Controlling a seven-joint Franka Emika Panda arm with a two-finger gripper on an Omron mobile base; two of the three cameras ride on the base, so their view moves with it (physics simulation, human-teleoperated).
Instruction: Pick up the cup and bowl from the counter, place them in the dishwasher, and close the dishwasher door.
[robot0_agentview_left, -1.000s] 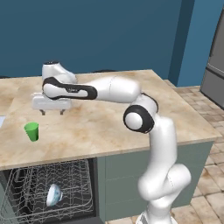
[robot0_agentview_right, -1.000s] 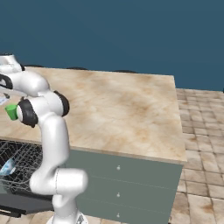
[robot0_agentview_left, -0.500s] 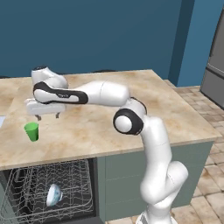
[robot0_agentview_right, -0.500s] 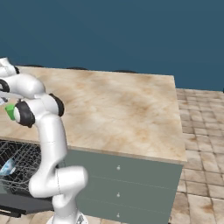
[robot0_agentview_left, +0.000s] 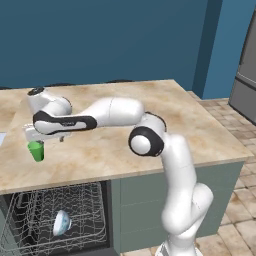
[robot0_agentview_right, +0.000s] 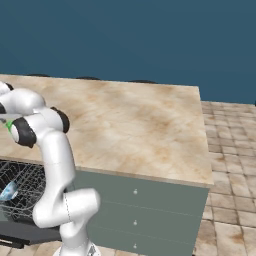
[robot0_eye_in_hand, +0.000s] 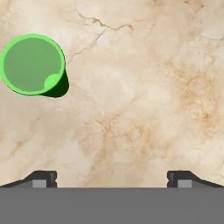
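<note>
In the left base view, the white arm is reaching across the table (robot0_agentview_left: 150, 125) with its jaws (robot0_agentview_left: 44, 140) hanging just above and beside the green cup (robot0_agentview_left: 36, 151), which is standing upright near the table's front edge; below, the dishwasher (robot0_agentview_left: 55, 220) is standing open, and the bowl (robot0_agentview_left: 61, 223) is sitting on its edge in the wire rack. In the right base view, the arm is blocking most of the cup (robot0_agentview_right: 9, 124), while the bowl (robot0_agentview_right: 9, 190) is showing through the rack wires. In the hand view, the jaws (robot0_eye_in_hand: 112, 178) are standing wide apart and holding nothing, and the cup (robot0_eye_in_hand: 31, 64) is sitting toward the upper left, apart from both tips.
</note>
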